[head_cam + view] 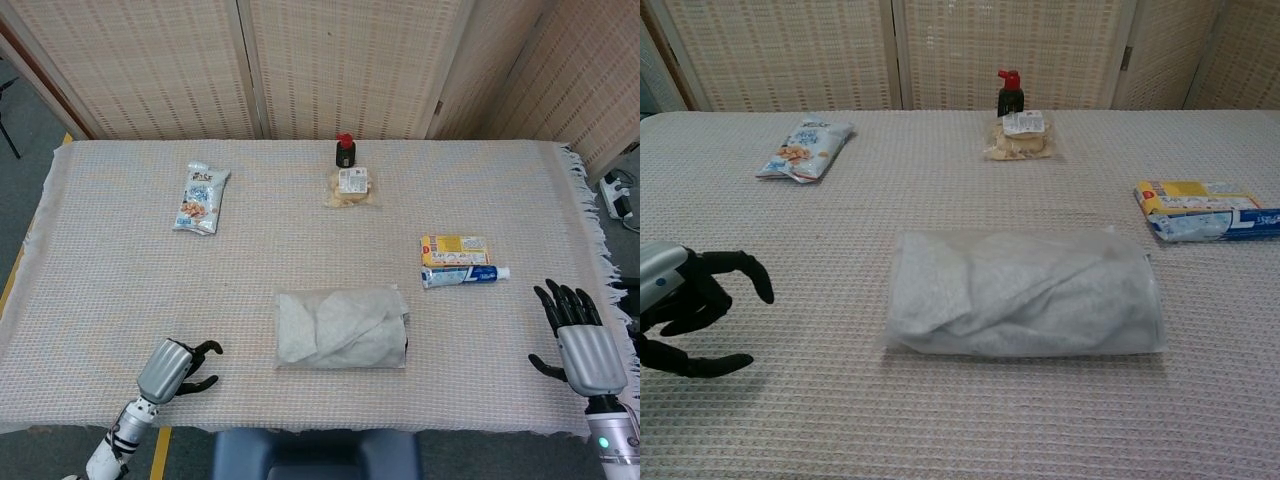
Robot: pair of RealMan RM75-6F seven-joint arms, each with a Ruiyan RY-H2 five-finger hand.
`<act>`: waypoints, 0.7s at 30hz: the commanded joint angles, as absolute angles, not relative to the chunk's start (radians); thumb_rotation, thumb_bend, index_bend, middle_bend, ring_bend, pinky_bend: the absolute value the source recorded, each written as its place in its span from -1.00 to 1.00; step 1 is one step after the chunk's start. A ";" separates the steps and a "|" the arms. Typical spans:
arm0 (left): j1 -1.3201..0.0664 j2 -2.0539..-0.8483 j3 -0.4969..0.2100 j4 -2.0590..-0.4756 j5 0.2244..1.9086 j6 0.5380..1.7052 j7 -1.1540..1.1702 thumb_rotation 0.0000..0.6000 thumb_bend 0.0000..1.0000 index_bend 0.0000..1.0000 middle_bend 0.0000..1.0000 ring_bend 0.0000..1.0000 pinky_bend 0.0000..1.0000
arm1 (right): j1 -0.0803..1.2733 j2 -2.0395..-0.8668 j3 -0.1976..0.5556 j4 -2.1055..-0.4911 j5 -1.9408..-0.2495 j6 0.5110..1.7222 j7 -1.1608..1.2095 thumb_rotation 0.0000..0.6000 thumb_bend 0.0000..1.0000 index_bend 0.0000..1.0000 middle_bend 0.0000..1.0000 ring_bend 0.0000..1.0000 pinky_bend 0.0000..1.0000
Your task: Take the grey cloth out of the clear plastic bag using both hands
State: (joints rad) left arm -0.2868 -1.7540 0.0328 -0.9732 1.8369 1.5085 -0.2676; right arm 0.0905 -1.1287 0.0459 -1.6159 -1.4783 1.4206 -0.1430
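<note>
At the near middle of the table (120,260), straight ahead of me, the clear plastic bag (341,329) lies flat with the grey cloth (1040,290) bunched up inside it. I judge both to be light and limp: the film looks slick and will slide on the woven table cover, and the cloth will drag and fold as it comes out, not move as one piece. From here I cannot tell which end of the bag is the mouth, so I would pin or pinch one end of the film with one hand and draw a fold of cloth out with the other.

My left hand (178,366) moves low by the near edge, well to the left of the bag, fingers loosely curled and apart, holding nothing. My right hand (580,335) stands off near the right edge, fingers spread upward, empty, touching nothing.
</note>
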 commanded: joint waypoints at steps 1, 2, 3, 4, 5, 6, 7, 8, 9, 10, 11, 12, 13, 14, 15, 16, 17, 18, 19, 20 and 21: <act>-0.310 -1.857 0.043 -0.852 1.860 1.566 -0.341 1.00 -0.57 0.01 1.00 1.00 1.00 | 0.094 -1.129 0.049 -1.617 -1.470 1.414 -0.145 1.00 -0.83 -1.00 -1.00 -1.00 -1.00; -0.313 -1.877 0.045 -0.829 1.863 1.576 -0.352 1.00 -0.57 0.02 1.00 1.00 1.00 | 0.094 -1.129 0.050 -1.617 -1.468 1.412 -0.145 1.00 -0.82 -1.00 -1.00 -1.00 -1.00; -0.317 -1.896 0.046 -0.807 1.865 1.586 -0.364 1.00 -0.57 0.03 1.00 1.00 1.00 | 0.095 -1.128 0.050 -1.618 -1.466 1.410 -0.145 1.00 -0.82 -1.00 -1.00 -1.00 -1.00; -0.323 -1.922 0.046 -0.775 1.867 1.597 -0.377 1.00 -0.57 0.03 1.00 1.00 1.00 | 0.095 -1.128 0.050 -1.619 -1.463 1.407 -0.144 1.00 -0.83 -1.00 -1.00 -1.00 -1.00; -0.328 -1.941 0.046 -0.751 1.867 1.602 -0.384 1.00 -0.56 0.03 1.00 1.00 1.00 | 0.096 -1.127 0.050 -1.620 -1.462 1.405 -0.144 1.00 -0.82 -1.00 -1.00 -1.00 -1.00; -0.333 -1.959 0.045 -0.726 1.866 1.605 -0.390 1.00 -0.56 0.03 1.00 1.00 1.00 | 0.097 -1.126 0.049 -1.622 -1.460 1.402 -0.143 1.00 -0.82 -1.00 -1.00 -1.00 -1.00; -0.341 -1.982 0.044 -0.695 1.864 1.607 -0.397 1.00 -0.55 0.03 1.00 1.00 1.00 | 0.098 -1.124 0.049 -1.623 -1.458 1.399 -0.141 1.00 -0.82 -1.00 -1.00 -1.00 -1.00; -0.347 -1.997 0.043 -0.673 1.862 1.609 -0.405 1.00 -0.54 0.03 1.00 1.00 1.00 | 0.099 -1.122 0.049 -1.625 -1.456 1.396 -0.139 1.00 -0.82 -1.00 -1.00 -1.00 -1.00; -0.354 -2.015 0.043 -0.648 1.858 1.610 -0.419 1.00 -0.53 0.03 1.00 1.00 1.00 | 0.100 -1.120 0.048 -1.626 -1.454 1.391 -0.136 1.00 -0.82 -1.00 -1.00 -1.00 -1.00; -0.359 -2.028 0.044 -0.630 1.857 1.613 -0.430 1.00 -0.52 0.03 1.00 1.00 1.00 | 0.101 -1.118 0.049 -1.627 -1.451 1.388 -0.134 1.00 -0.82 -1.00 -1.00 -1.00 -1.00; -0.365 -2.039 0.044 -0.613 1.856 1.616 -0.439 1.00 -0.51 0.03 1.00 1.00 1.00 | 0.101 -1.116 0.049 -1.628 -1.448 1.385 -0.132 1.00 -0.83 -1.00 -1.00 -1.00 -1.00; -0.370 -2.051 0.045 -0.596 1.855 1.619 -0.445 1.00 -0.50 0.03 1.00 1.00 1.00 | 0.102 -1.115 0.051 -1.628 -1.443 1.383 -0.131 1.00 -0.82 -1.00 -1.00 -1.00 -1.00; -0.377 -2.065 0.046 -0.575 1.852 1.618 -0.450 1.00 -0.49 0.03 1.00 1.00 1.00 | 0.103 -1.114 0.053 -1.627 -1.437 1.379 -0.131 1.00 -0.82 -1.00 -1.00 -1.00 -1.00; -0.382 -2.075 0.047 -0.563 1.850 1.613 -0.454 1.00 -0.48 0.03 1.00 1.00 1.00 | 0.104 -1.114 0.054 -1.627 -1.433 1.376 -0.130 1.00 -0.82 -1.00 -1.00 -1.00 -1.00; -0.388 -2.083 0.048 -0.553 1.847 1.608 -0.458 1.00 -0.47 0.02 1.00 1.00 1.00 | 0.106 -1.114 0.056 -1.627 -1.428 1.373 -0.129 1.00 -0.82 -1.00 -1.00 -1.00 -1.00; -0.395 -2.093 0.051 -0.543 1.844 1.599 -0.461 1.00 -0.47 0.00 1.00 1.00 1.00 | 0.107 -1.113 0.057 -1.627 -1.423 1.370 -0.129 1.00 -0.83 -1.00 -1.00 -1.00 -1.00; -0.402 -2.102 0.053 -0.534 1.841 1.592 -0.461 1.00 -0.47 -0.01 1.00 1.00 1.00 | 0.108 -1.112 0.058 -1.627 -1.419 1.368 -0.129 1.00 -0.83 -1.00 -1.00 -1.00 -1.00; -0.408 -2.108 0.055 -0.529 1.839 1.586 -0.459 1.00 -0.46 -0.03 1.00 1.00 1.00 | 0.108 -1.111 0.059 -1.627 -1.416 1.367 -0.129 1.00 -0.83 -1.00 -1.00 -1.00 -1.00; -0.412 -2.114 0.057 -0.526 1.838 1.581 -0.457 1.00 -0.46 -0.05 1.00 1.00 1.00 | 0.109 -1.111 0.060 -1.627 -1.414 1.365 -0.128 1.00 -0.83 -1.00 -1.00 -1.00 -1.00; -0.417 -2.119 0.058 -0.524 1.836 1.578 -0.455 1.00 -0.46 -0.06 1.00 1.00 1.00 | 0.109 -1.110 0.061 -1.627 -1.412 1.363 -0.126 1.00 -0.83 -1.00 -1.00 -1.00 -1.00; -0.421 -2.124 0.060 -0.523 1.835 1.574 -0.452 1.00 -0.46 -0.07 1.00 1.00 1.00 | 0.110 -1.109 0.062 -1.627 -1.409 1.362 -0.125 1.00 -0.83 -1.00 -1.00 -1.00 -1.00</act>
State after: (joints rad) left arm -0.4184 -2.1206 0.0584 -0.5251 1.8366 1.5762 -0.4535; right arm 0.1097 -1.1097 0.0612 -1.6270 -1.4097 1.3625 -0.1259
